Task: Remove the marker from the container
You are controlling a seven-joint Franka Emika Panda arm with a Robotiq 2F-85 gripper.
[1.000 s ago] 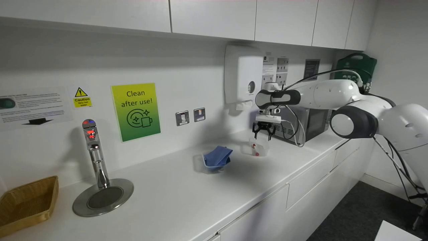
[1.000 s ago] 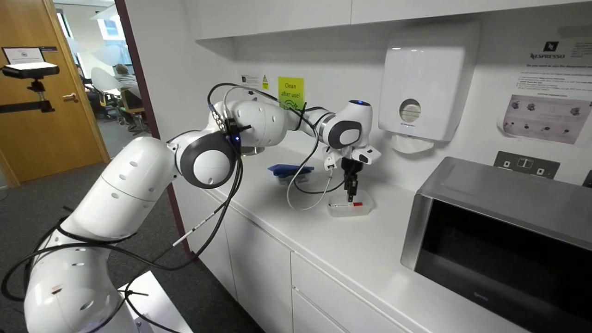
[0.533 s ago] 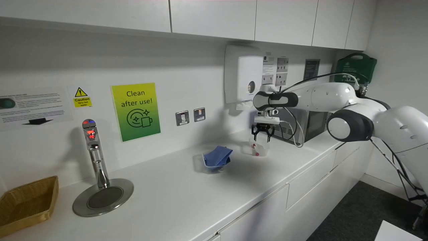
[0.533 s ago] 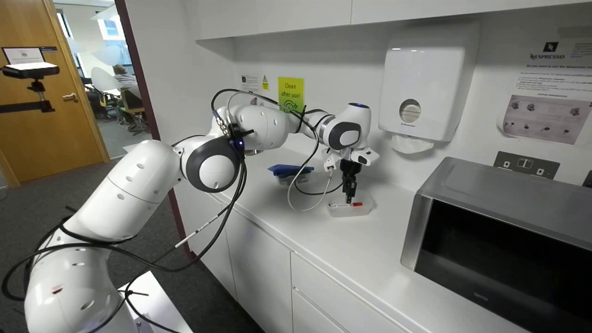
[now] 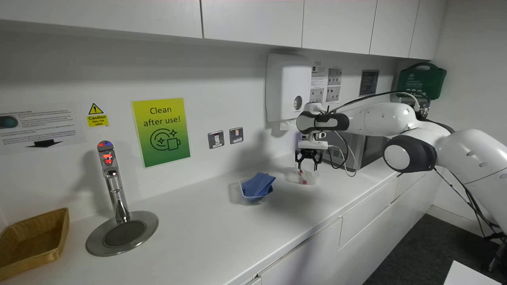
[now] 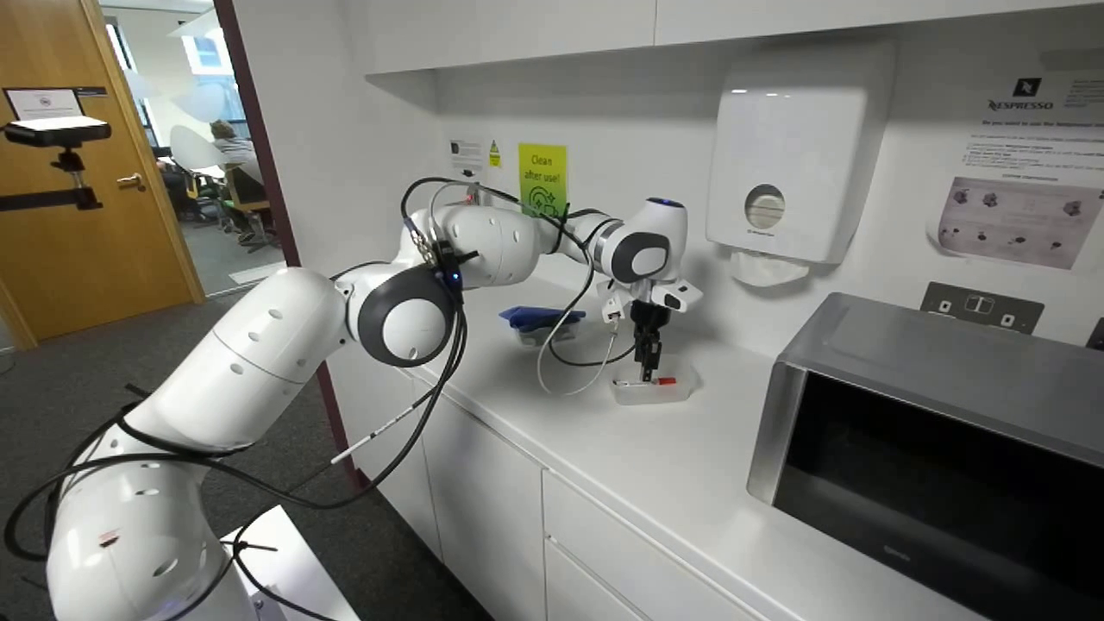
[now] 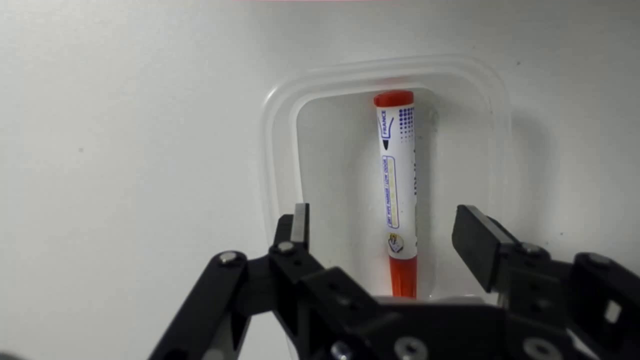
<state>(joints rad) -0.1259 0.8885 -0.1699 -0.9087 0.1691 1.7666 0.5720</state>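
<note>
So the marker [image 7: 397, 180] is lying lengthwise in the clear container [image 7: 280, 150], closer to the right wall in the wrist view, far end right up by the far wall (can't tell if it touches). The gripper [image 7: 385, 223] hangs over it with its fingers [image 7: 300, 222] spread apart, one per side, a gap between each and the marker. How deep the tips sit is hard to call: in an exterior view they overlap the marker's middle, and just a single finger shows properly there.

Annoying bits: the gripper itself blocks the marker's near tip and most of the container's near wall. Some print wraps around the marker's right side, so I can't read it. In an exterior view all you get of the marker is a couple of red spots through the cloudy plastic. Also a dark blob [image 7: 7, 355] cut off at the near left corner of the wrist view, no clue what it is.

Around it: a tub [image 5: 255, 200] with a blue cloth [image 5: 258, 184] sticking out, apart from the container. In an exterior view a loop of white cable [image 6: 569, 392] crosses in front of the tub. The microwave [image 6: 914, 466] is off to the right there, chopped by the edge; in an exterior view it's partly behind the arm [image 5: 376, 116]. Wicker basket [image 5: 59, 237] is cut off at the left edge. What's in the way? The container's walls ring the marker.
</note>
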